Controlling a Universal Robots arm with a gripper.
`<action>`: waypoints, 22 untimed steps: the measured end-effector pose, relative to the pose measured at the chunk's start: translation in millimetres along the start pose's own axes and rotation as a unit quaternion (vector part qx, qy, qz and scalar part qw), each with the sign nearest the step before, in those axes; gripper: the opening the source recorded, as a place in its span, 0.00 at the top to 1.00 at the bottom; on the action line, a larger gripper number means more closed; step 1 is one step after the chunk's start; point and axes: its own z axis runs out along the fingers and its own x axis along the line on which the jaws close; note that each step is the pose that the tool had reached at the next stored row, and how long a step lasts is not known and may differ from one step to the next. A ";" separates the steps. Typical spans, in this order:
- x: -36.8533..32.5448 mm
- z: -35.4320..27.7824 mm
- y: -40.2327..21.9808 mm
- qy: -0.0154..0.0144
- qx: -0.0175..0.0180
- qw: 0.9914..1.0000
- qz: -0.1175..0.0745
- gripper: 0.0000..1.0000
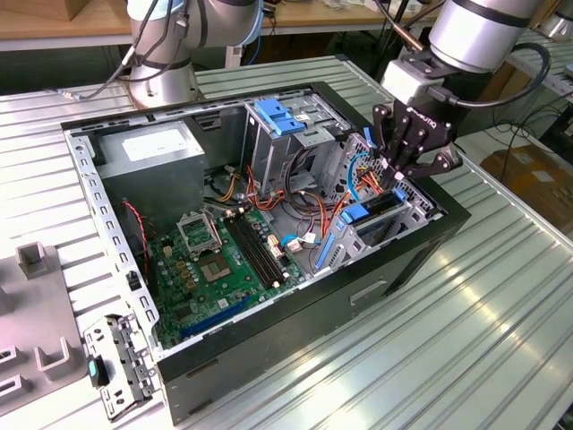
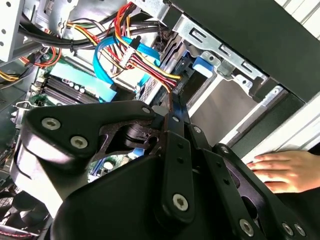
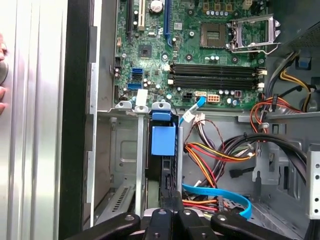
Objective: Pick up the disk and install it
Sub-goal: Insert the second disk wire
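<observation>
Blue-railed disk (image 3: 161, 165) edge-on, mostly hidden in its bay (image 3: 122, 165), gripper (image 1: 405, 176) fingers clenched, empty, above.

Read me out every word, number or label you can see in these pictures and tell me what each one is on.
No text here can be quoted reliably.
White sticker on the grey power supply: the print is too small to read.
White lettering on the body of the gripper: too small to read.
Printed white markings on the green motherboard: too small to read.
</observation>
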 end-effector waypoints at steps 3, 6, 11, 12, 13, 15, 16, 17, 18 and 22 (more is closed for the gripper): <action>0.2 -7.9 0.2 0.000 0.000 1.000 0.000 0.89; 0.4 -17.3 0.5 0.000 0.000 1.000 0.000 0.89; 0.2 -19.8 0.5 0.001 0.000 1.000 0.000 0.89; 0.1 -21.0 0.6 0.002 0.000 1.000 0.000 0.89; -0.5 -23.4 0.6 0.002 0.000 1.000 0.000 0.89; -2.9 -28.4 0.7 0.003 0.000 1.000 0.000 0.89; -4.4 -30.2 0.7 0.004 0.000 1.000 0.000 0.89; -8.3 -32.1 0.6 0.008 0.000 1.000 0.000 0.89; -11.8 -32.8 0.5 0.011 0.000 1.000 0.000 0.89; -28.3 -38.1 0.2 0.026 -0.001 1.000 0.000 0.89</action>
